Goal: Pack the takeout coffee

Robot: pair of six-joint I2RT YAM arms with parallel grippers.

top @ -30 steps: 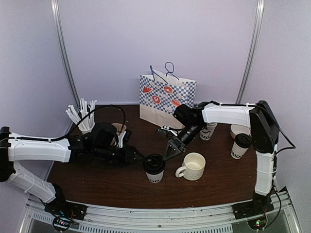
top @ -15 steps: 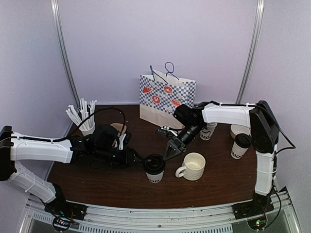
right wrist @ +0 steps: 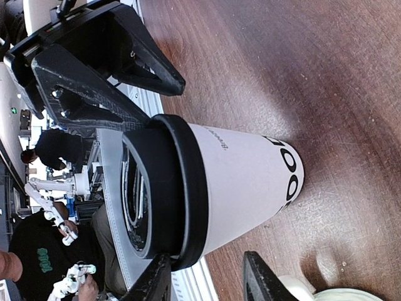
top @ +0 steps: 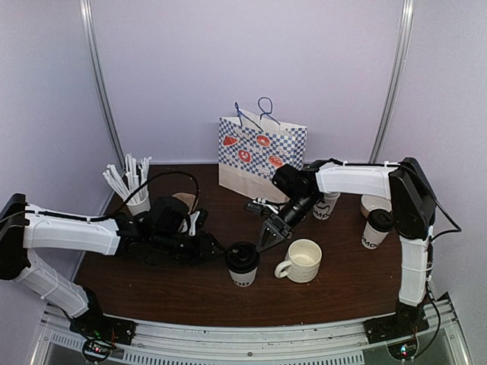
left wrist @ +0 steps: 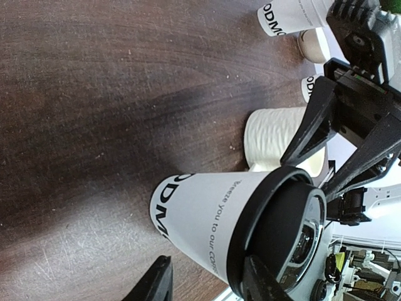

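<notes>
Though bag (top: 259, 152) shows only from above, wrist views catch cup (left wrist: 207, 219) lettering.

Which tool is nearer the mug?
Right. The right tool sits just left of the mug; the left tool is farther left, past the lidded cup.

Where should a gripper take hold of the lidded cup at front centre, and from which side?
Probably the white paper wall under the black lid, coming level from the left: the lidded cup stands upright, its lid rim overhangs, and the ceramic mug stands on its right.
</notes>
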